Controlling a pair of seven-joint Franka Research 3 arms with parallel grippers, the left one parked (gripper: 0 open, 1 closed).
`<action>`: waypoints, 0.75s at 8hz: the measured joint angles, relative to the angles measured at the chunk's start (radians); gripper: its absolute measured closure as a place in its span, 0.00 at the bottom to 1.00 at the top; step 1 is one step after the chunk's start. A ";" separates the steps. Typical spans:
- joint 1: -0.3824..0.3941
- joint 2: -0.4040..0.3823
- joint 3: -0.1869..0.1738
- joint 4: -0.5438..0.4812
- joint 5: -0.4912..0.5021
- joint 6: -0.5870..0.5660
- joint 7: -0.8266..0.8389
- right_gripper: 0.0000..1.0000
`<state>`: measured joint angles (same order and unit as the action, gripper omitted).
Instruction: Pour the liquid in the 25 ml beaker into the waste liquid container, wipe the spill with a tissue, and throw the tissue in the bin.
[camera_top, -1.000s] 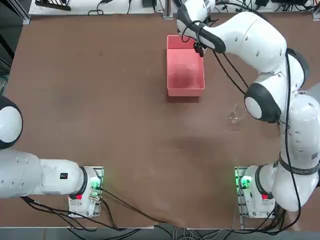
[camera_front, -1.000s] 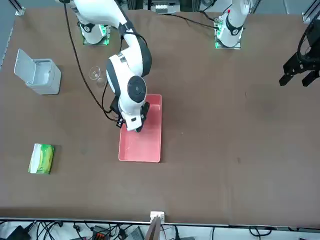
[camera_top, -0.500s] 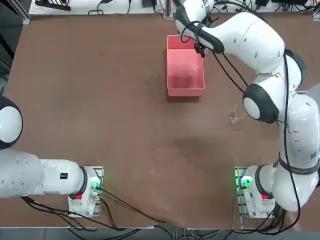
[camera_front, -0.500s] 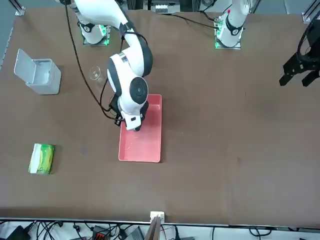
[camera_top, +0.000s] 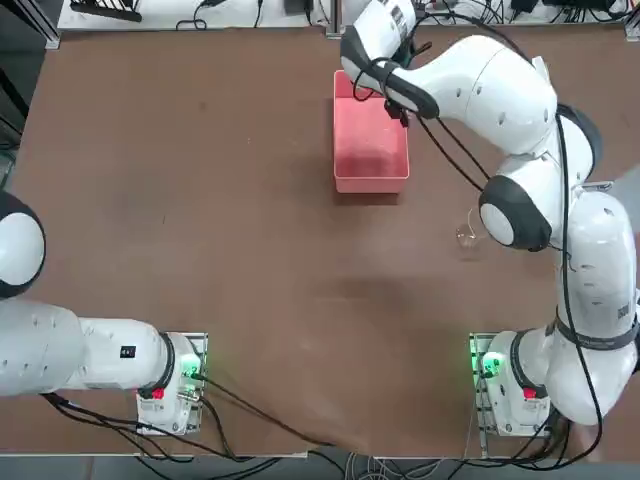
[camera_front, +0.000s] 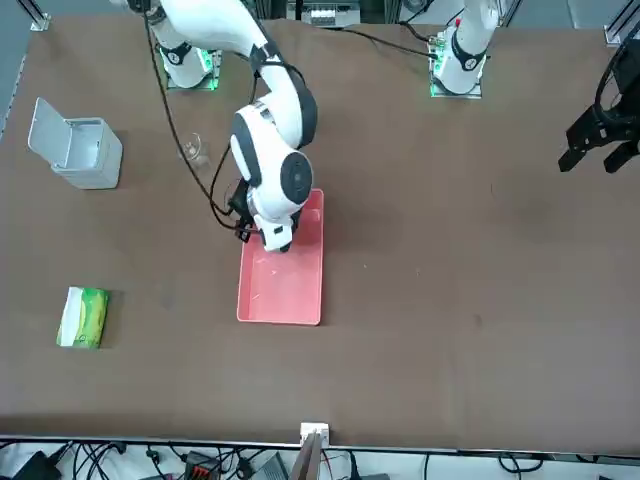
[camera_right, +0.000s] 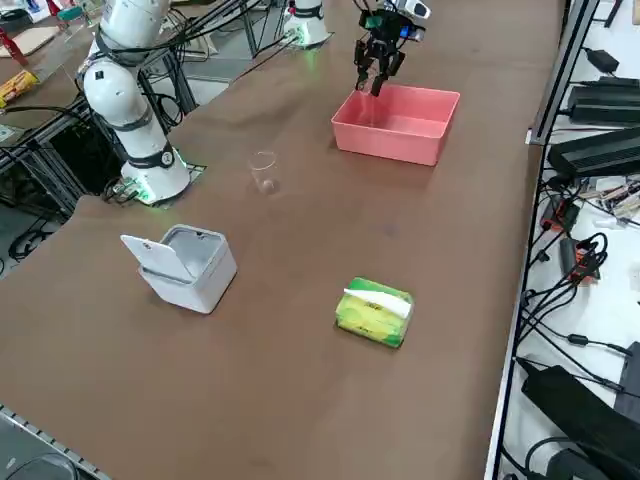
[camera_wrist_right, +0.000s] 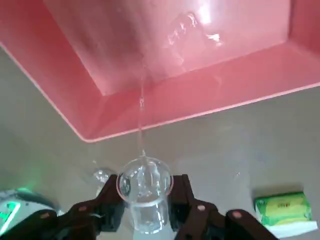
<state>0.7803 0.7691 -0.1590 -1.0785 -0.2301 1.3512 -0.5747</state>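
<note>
Gripping the small beaker (camera_wrist_right: 145, 192), the right gripper (camera_wrist_right: 146, 212) tips it over the pink tray's (camera_top: 371, 182) rim, liquid streaming in.

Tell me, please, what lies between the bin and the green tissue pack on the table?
Only bare brown table separates the bin from the green tissue pack; the right side view shows it best.

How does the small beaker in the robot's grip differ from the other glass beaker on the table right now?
The 25 ml beaker is clamped in the right end effector and tipped, a thin stream running into the pink tray; the larger beaker stands upright and untouched on the table, apart from the tray. The held one is clearly smaller. Both are clear glass.
</note>
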 joint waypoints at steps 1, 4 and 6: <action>0.014 0.010 0.000 0.000 -0.014 -0.018 0.004 0.53; 0.032 0.038 0.000 0.005 -0.035 -0.037 0.011 0.53; 0.040 0.053 0.000 0.006 -0.055 -0.058 0.011 0.53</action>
<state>0.8206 0.8220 -0.1591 -1.0725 -0.2849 1.2934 -0.5632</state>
